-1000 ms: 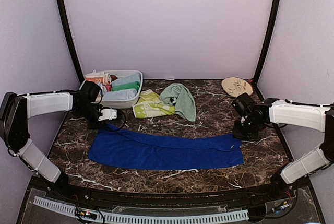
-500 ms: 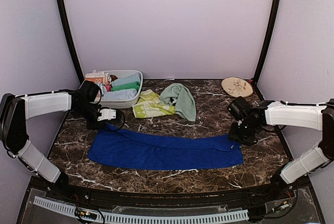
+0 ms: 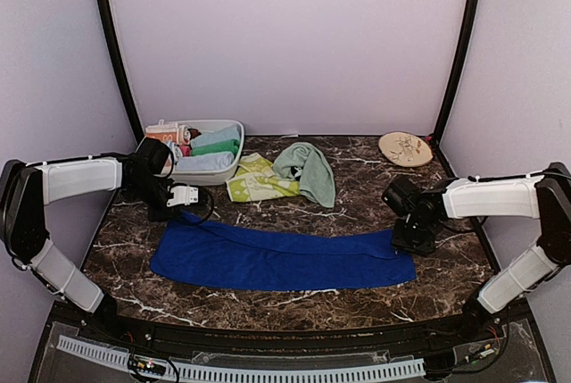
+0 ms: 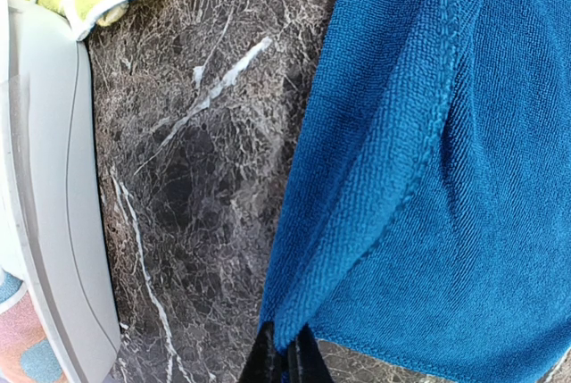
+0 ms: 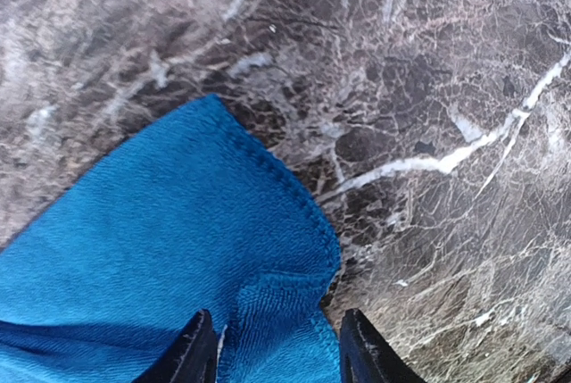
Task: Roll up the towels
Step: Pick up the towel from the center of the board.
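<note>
A long royal blue towel [image 3: 277,258] lies flat across the front of the marble table. My left gripper [image 4: 285,356] is shut on its far left corner [image 4: 294,325], the cloth pinched between the black fingertips. My right gripper [image 5: 272,347] stands open over the towel's far right corner [image 5: 268,294], with a raised fold of blue cloth between the fingers. A pale mint green towel [image 3: 306,169] lies crumpled at the back centre, partly on a yellow-green patterned towel [image 3: 254,179].
A white tub [image 3: 214,167] with rolled cloths stands at the back left, its wall [image 4: 45,204] close to my left gripper. A round beige patterned plate [image 3: 404,147] lies at the back right. Dark frame posts rise at both back corners.
The right arm has moved left and forward onto the towel's right corner, and its gripper has opened. The left arm has hardly moved.
</note>
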You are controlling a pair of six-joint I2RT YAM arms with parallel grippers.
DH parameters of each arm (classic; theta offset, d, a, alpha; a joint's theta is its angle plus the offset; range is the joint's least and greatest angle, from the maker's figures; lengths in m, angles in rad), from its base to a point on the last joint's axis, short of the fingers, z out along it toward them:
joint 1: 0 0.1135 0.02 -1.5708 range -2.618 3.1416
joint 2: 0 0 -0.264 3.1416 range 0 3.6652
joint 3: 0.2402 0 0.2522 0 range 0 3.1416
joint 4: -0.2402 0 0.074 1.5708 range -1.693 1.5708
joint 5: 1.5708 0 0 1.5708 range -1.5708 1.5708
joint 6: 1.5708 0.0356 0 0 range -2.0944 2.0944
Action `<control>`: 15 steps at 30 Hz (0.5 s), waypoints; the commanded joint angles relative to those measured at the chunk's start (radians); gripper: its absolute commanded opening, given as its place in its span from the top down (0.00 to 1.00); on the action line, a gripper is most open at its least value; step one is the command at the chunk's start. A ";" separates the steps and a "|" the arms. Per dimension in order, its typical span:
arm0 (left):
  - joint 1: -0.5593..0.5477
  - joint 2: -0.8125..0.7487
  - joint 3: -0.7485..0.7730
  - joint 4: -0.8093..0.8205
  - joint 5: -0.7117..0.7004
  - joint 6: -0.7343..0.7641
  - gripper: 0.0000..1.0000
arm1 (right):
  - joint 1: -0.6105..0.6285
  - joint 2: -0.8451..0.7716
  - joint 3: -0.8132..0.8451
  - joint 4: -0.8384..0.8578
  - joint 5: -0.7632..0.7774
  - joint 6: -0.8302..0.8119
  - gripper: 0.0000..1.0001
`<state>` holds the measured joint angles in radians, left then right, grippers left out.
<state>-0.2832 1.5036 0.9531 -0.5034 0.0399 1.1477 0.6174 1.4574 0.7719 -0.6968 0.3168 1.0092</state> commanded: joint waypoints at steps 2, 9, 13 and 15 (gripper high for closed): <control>0.006 -0.028 -0.014 -0.003 -0.001 -0.001 0.98 | 0.008 0.032 -0.018 0.007 0.036 0.011 0.57; 0.007 -0.029 -0.016 -0.003 -0.004 0.001 0.98 | 0.009 0.036 -0.003 -0.004 0.064 -0.003 0.70; 0.007 -0.031 -0.014 -0.008 -0.005 0.000 0.98 | 0.005 0.031 0.008 -0.004 0.068 -0.017 0.75; 0.006 -0.034 -0.014 -0.010 -0.005 0.000 0.99 | 0.002 0.032 0.020 -0.006 0.067 -0.028 0.69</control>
<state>-0.2832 1.5036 0.9527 -0.5034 0.0368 1.1477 0.6193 1.4887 0.7620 -0.6964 0.3580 0.9981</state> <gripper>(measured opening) 0.018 0.265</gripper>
